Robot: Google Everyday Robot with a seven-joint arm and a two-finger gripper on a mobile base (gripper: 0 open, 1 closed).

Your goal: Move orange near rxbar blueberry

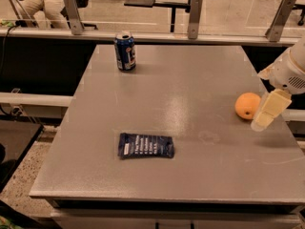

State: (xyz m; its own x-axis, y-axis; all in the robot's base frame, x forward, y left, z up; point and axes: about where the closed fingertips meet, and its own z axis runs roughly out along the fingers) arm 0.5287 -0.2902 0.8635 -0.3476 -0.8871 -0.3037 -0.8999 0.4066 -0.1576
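While the orange (247,105) sits near the tabletop's (190,80) right edge, well apart from the rxbar blueberry (146,145) lying flat toward the front, we judge the move not yet made. Our pincer (265,112) is just beside the orange; its opening we cannot tell. Only container: an upright soda can (125,51), contents unseen

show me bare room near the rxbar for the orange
Bare table rings the rxbar blueberry: widest between its right end and the orange, also up toward the soda can. Crowded only at the right edge, where the claw sits beside the orange.
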